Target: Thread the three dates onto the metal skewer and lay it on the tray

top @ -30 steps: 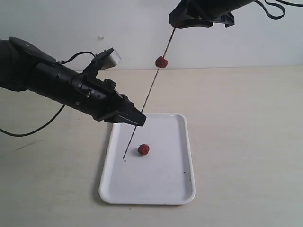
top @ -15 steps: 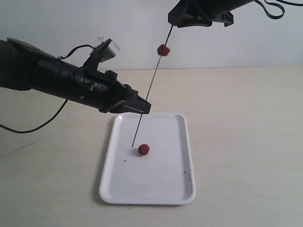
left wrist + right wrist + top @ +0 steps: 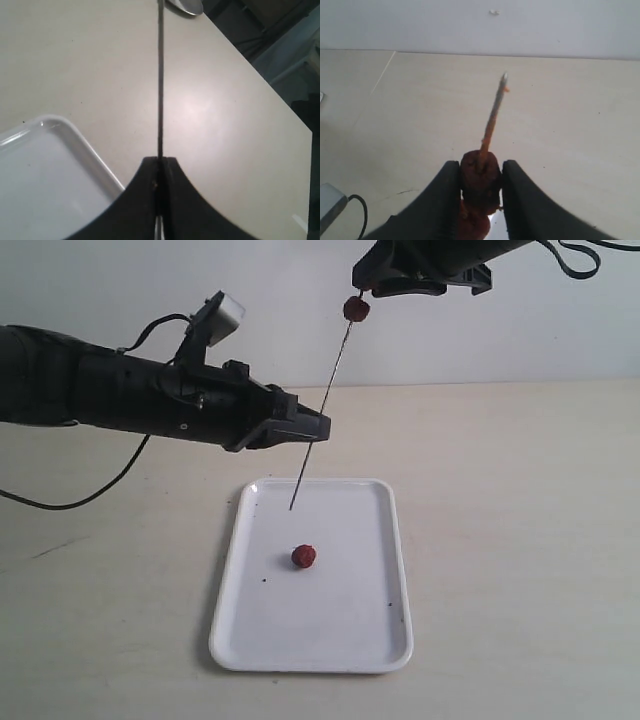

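The left gripper has its jaws pinched tight on the metal skewer, which slants up over the tray on the tabletop. The right gripper has its jaws partly apart, clamped around 1 date with the skewer poking through; another date sits just beneath, and the last date lies on the tray.

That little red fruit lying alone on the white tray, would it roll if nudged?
Probably a little: the date is roundish and lies loose on the smooth tray. Its lumpy shape would likely stop it soon, and the low rim should keep it in.
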{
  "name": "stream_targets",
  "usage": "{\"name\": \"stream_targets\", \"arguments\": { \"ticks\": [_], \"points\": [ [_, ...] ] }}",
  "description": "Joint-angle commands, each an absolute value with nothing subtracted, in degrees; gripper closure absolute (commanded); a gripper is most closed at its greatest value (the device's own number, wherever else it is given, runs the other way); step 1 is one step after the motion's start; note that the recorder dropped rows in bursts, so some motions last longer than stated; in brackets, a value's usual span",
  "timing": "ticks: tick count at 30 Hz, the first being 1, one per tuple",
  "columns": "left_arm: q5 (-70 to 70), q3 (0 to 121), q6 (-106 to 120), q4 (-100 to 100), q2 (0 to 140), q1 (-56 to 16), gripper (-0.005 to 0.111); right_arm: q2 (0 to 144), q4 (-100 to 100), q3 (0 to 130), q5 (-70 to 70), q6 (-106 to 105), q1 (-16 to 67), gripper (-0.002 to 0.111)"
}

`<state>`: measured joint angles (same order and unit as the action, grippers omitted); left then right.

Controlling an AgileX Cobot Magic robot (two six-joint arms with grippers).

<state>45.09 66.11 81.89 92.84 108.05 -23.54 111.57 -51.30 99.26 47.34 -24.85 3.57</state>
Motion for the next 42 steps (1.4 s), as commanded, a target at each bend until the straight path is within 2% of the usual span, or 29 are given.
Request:
{"name": "stream_targets", "arguments": {
  "ticks": [1, 5, 6, 7, 10, 17, 20, 24, 27, 30, 33, 36, 42],
  "points": [
    [44.7, 67.6, 84.3, 96.5, 107.7, -23.6, 0.107, 111.1, -50.4, 99.2, 49.0, -26.9, 4.0, 0.078],
    [44.7, 68.3, 85.1, 96.3, 107.7, -23.6, 0.107, 111.1, -50.5, 99.2, 49.1, -26.9, 4.0, 0.066],
    [44.7, 68.3, 85.2, 96.1, 107.7, -23.6, 0.107, 111.1, -50.3, 99.2, 49.1, -27.0, 4.0, 0.055],
    [44.7, 68.3, 85.2, 96.0, 107.7, -23.6, 0.107, 111.1, -50.3, 99.2, 49.1, -27.5, 4.0, 0.05],
    [44.7, 68.3, 85.2, 95.6, 107.7, -23.6, 0.107, 111.1, -50.3, 99.2, 49.1, -27.4, 4.0, 0.043],
    [43.6, 68.3, 84.3, 90.4, 107.7, -22.6, 0.107, 108.4, -50.0, 99.2, 47.9, -28.0, 4.0, 0.043],
    [43.8, 68.1, 83.1, 86.0, 107.7, -20.3, 0.107, 105.9, -43.4, 99.2, 49.1, -28.0, 4.0, 0.043],
    [44.2, 68.1, 79.1, 82.0, 107.7, -14.0, 0.107, 104.6, -30.9, 99.2, 61.0, -32.8, 4.0, 0.043],
    [45.4, 68.1, 75.4, 78.3, 107.7, -10.5, 0.107, 104.8, -29.0, 99.2, 69.7, -38.4, 4.9, 0.043],
    [47.3, 68.1, 71.8, 74.8, 107.7, -7.0, 0.107, 105.4, -25.9, 98.5, 70.0, -40.7, 8.9, 0.042],
    [50.4, 68.1, 71.2, 72.0, 107.7, -3.0, 0.107, 107.0, -18.1, 96.0, 70.0, -42.3, 18.6, 0.039],
    [52.2, 68.1, 71.2, 70.8, 107.7, -1.4, 0.107, 109.3, -10.5, 95.3, 69.4, -42.3, 23.6, 0.039],
    [52.4, 68.1, 71.1, 69.7, 107.7, -0.5, 0.107, 115.5, -8.4, 95.3, 60.9, -34.1, 27.9, 0.04]
  ]
}}
